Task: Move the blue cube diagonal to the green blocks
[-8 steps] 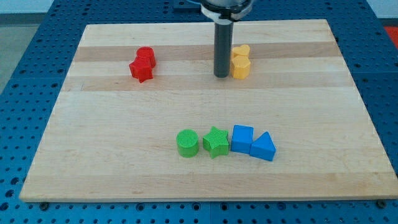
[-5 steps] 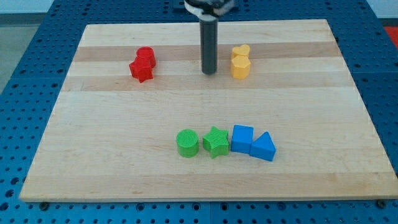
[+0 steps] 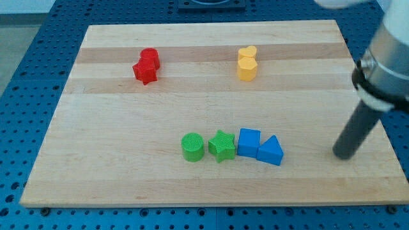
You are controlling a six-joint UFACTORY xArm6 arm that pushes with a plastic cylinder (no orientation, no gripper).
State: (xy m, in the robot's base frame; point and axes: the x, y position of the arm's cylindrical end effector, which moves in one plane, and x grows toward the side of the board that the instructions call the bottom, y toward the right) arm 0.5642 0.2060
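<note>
The blue cube (image 3: 248, 142) sits low on the wooden board (image 3: 128, 128), in a row. To its left stand the green star (image 3: 222, 145) and the green cylinder (image 3: 192, 147), the star touching the cube. A blue triangle (image 3: 270, 151) touches the cube on its right. My tip (image 3: 344, 154) is near the board's right edge, well to the right of the blue triangle and apart from every block.
Two red blocks (image 3: 146, 66) sit together at the upper left. Two yellow blocks (image 3: 246, 63) sit together at the upper middle. The arm's body (image 3: 390, 57) leans in from the view's right edge.
My tip has swung from the upper middle, left of the yellow blocks, down to the board's lower right. No block has moved.
</note>
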